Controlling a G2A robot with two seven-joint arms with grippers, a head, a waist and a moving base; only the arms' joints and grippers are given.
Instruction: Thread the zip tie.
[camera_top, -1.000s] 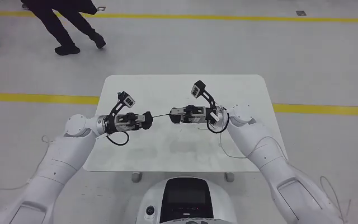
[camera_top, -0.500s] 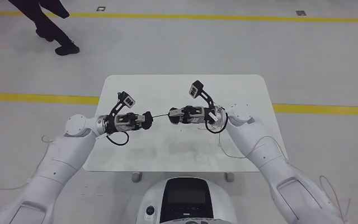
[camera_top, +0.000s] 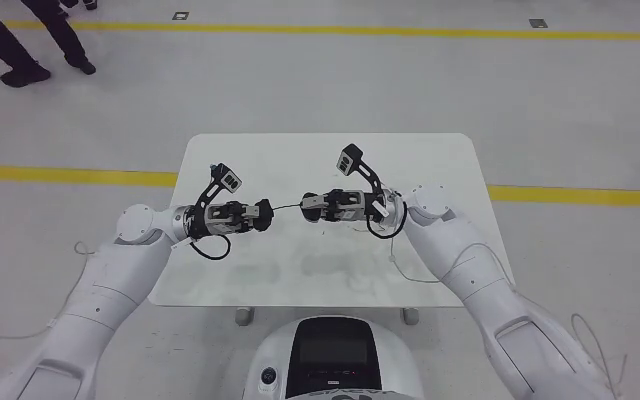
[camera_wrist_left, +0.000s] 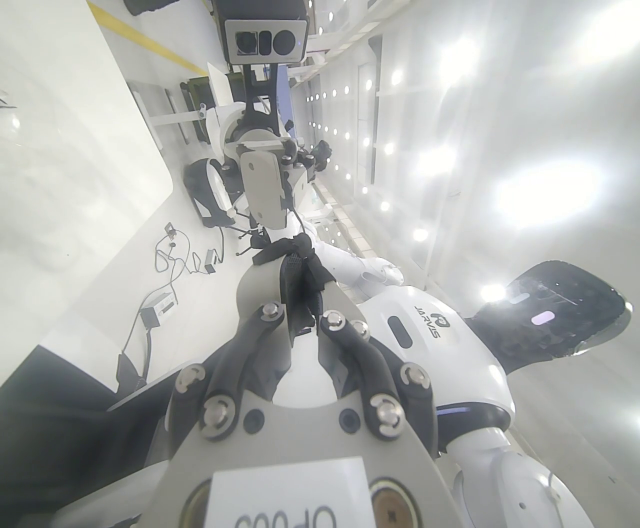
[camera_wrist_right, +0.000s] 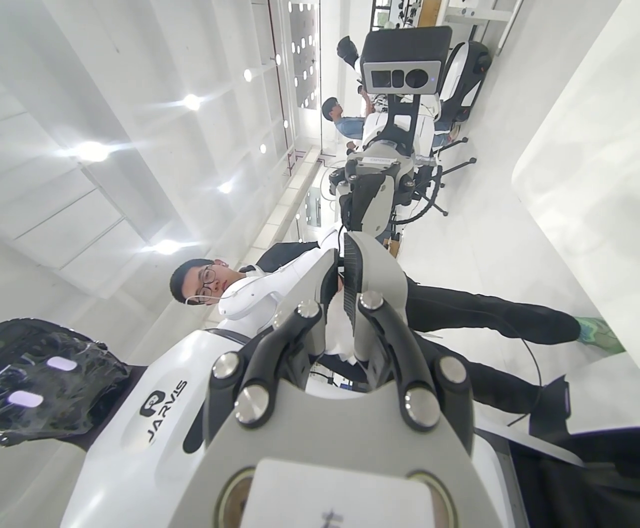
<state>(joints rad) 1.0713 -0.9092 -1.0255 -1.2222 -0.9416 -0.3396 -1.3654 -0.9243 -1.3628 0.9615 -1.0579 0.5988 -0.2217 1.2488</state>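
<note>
The zip tie (camera_top: 288, 206) is a single thin dark strand held in the air above the middle of the white surface (camera_top: 330, 160), not touching it. It runs nearly level between the two grippers, which point at each other tip to tip with a short gap that the strand spans.

The left gripper (camera_top: 263, 213) holds one end. In the left wrist view its fingers (camera_wrist_left: 292, 295) are drawn in close, the ribbed black pads almost meeting. Right at their tips sits some black bunched material (camera_wrist_left: 295, 250). What that material is cannot be told, and the strand itself is hard to pick out against it.

The right gripper (camera_top: 309, 203) holds the other end. In the right wrist view its fingers (camera_wrist_right: 352, 280) stand narrow, with only a slim slit between the pads, and the zip tie (camera_wrist_right: 343, 240) shows as a fine dark line running out from that slit toward the left gripper beyond. Whether the tip of the strand has entered its head is too small to tell.

There is one zip tie, gripped at both ends by two grippers over one surface. Both arms come in from the near side of the surface and are bent inward, so the grippers meet near its centre.
</note>
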